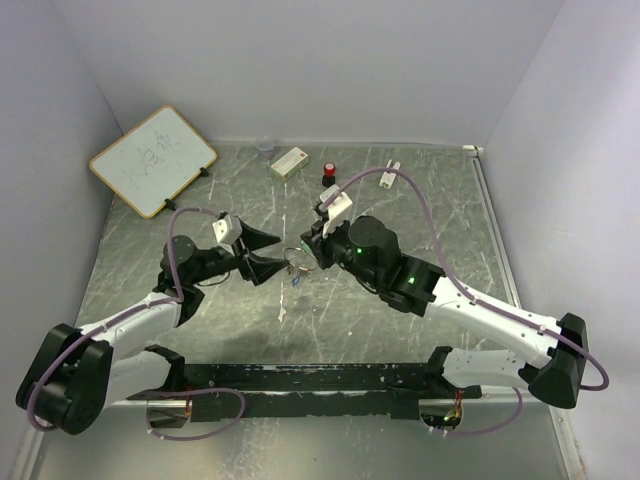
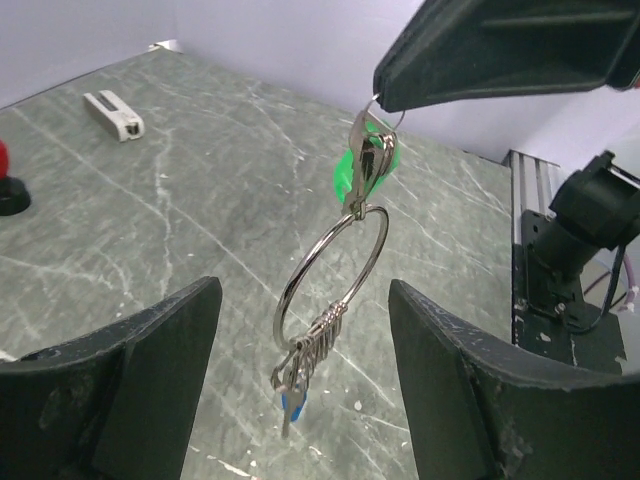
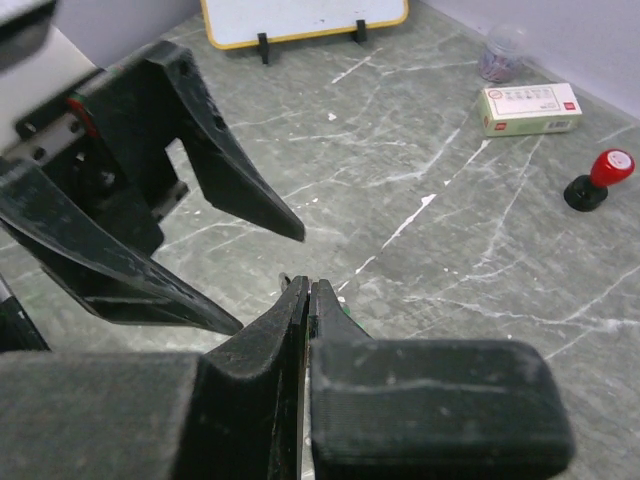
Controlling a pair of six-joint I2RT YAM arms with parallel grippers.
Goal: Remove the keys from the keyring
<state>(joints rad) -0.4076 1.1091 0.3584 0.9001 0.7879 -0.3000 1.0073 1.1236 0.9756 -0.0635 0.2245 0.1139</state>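
Silvery keyring (image 2: pixel 335 270), green and blue keys (image 2: pixel 352 172)

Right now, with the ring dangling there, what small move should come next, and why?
Probably ease the left claw forward and shut it on the keyring. The right claw is pinching the green key, and the ring hangs free beneath it, just beyond the open left claw's tips, with the blue key at its bottom. Gripping the ring should steady it for pulling keys off.
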